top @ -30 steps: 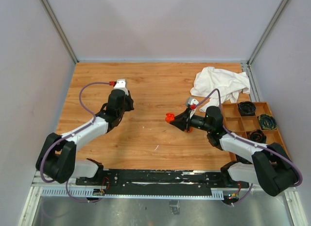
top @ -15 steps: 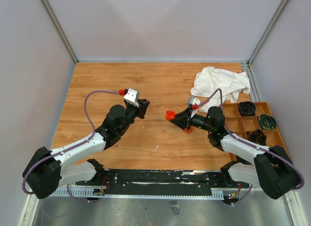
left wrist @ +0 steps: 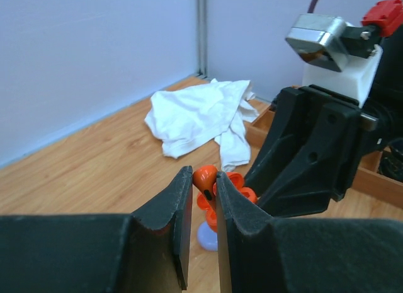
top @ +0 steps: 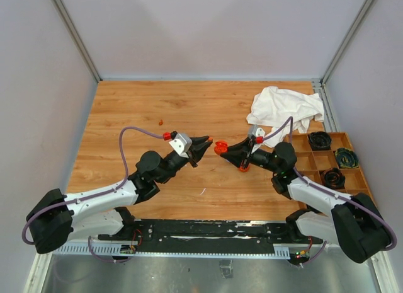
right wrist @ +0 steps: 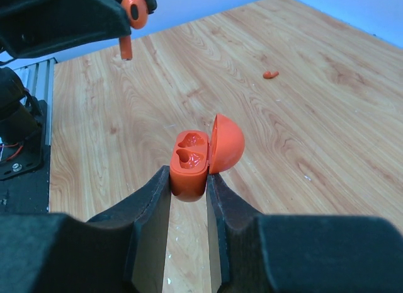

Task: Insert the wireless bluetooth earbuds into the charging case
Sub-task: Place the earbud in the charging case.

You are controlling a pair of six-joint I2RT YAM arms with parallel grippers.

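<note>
My right gripper (top: pixel 221 149) is shut on the base of an orange-red charging case (right wrist: pixel 191 159), held above the table with its lid (right wrist: pixel 227 143) open and both sockets empty. My left gripper (top: pixel 204 142) is shut on an orange-red earbud (left wrist: pixel 206 179), which is pinched at the fingertips just left of the case (left wrist: pixel 232 184). In the right wrist view that earbud (right wrist: pixel 133 5) hangs at the top left, apart from the case. A second orange-red earbud (top: pixel 160 122) lies on the wood, also seen in the right wrist view (right wrist: pixel 271 74).
A crumpled white cloth (top: pixel 283 109) lies at the back right. A wooden compartment tray (top: pixel 301 160) with black coiled items stands at the right edge. An orange-red piece (top: pixel 244 167) and a lavender disc (left wrist: pixel 206 236) lie on the table under the right gripper.
My left arm has swung from left of the table's centre rightward, bringing the earbud up close to the case. The right gripper has barely moved.
</note>
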